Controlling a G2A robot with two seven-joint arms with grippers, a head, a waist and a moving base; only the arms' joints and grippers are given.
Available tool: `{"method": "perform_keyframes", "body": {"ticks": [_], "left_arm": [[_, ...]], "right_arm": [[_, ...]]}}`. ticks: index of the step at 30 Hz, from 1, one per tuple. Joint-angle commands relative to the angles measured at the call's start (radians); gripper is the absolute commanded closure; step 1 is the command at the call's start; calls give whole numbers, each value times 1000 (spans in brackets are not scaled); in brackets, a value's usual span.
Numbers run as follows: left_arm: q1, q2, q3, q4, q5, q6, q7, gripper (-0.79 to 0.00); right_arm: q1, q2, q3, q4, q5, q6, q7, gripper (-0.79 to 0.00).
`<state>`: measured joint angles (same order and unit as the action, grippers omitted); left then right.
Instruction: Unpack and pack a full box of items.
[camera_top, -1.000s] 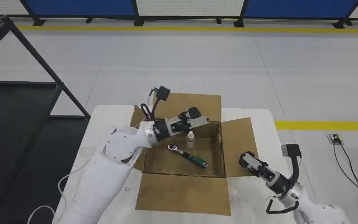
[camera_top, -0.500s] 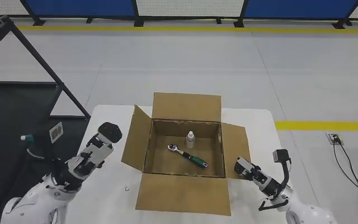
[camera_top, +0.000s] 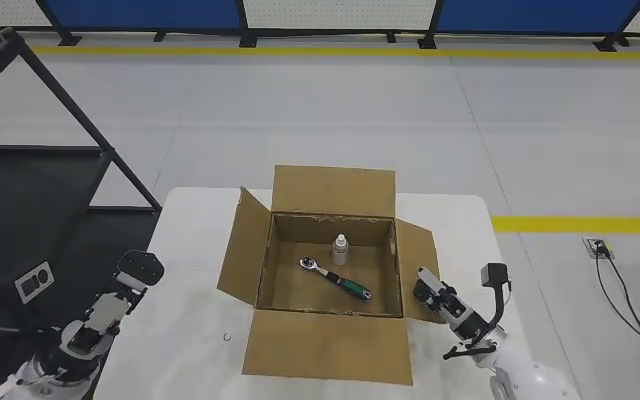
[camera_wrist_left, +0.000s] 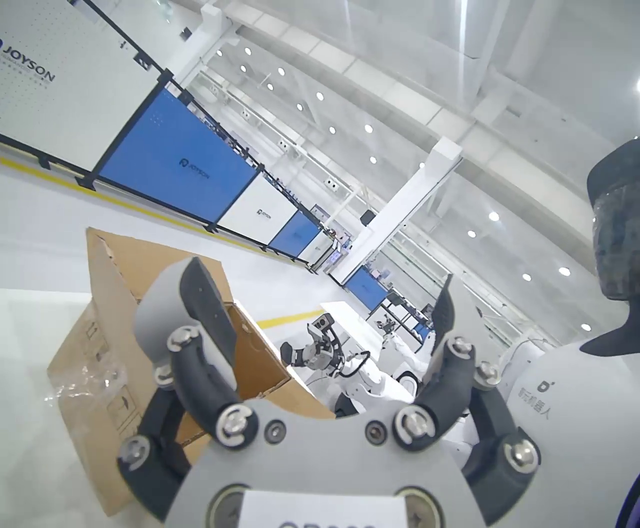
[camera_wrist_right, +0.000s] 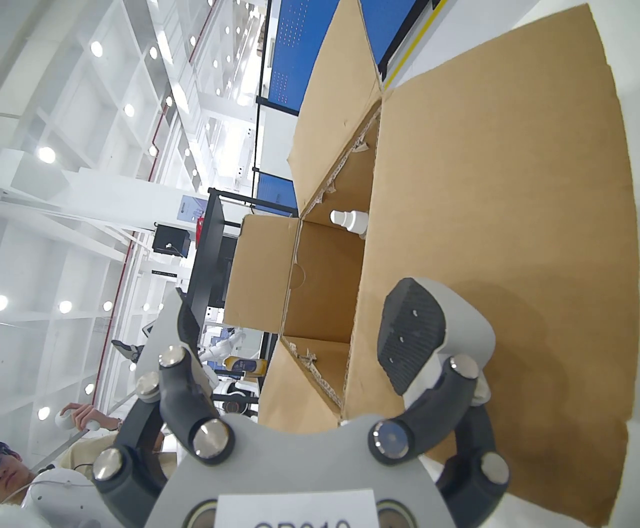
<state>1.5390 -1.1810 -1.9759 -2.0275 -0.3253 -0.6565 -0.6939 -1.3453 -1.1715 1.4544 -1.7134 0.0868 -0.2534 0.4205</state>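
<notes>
The left arm, stretched over the box beside the bottle a second ago, has pulled right back to the table's left edge. Its left gripper (camera_wrist_left: 325, 295) is spread wide with nothing in it. The right arm has edged a little closer to the box. Its right gripper (camera_top: 425, 288) is likewise released and empty, sitting at the outer edge of the right-hand flap.

On the white table (camera_top: 190, 225) the cardboard box (camera_top: 335, 188) stands in the middle with all four flaps folded out. Inside lie a green-handled ratchet wrench (camera_top: 335, 278), flat and diagonal on the floor of the box, and a small white bottle (camera_top: 341, 248), upright near the back wall.

With only these two items in the box, the job looks unfinished. Whether this is emptying or filling cannot be told.
</notes>
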Motion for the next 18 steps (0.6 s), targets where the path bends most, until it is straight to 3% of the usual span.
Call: {"method": "perform_keyframes", "body": {"ticks": [1,6,18], "left_arm": [[18,1,-14,6,-17,-16,4,-785],[49,2,-39,19,-56,-44,10,-785],[85,6,-54,28,-87,-75,17,-785]], "right_arm": [[19,-5,-20,9,0,-20,-38,-785],[63,-18,-69,25,-24,-48,-124,-785],[180,-54,-164,110,-129,55,-409,-785]]}}
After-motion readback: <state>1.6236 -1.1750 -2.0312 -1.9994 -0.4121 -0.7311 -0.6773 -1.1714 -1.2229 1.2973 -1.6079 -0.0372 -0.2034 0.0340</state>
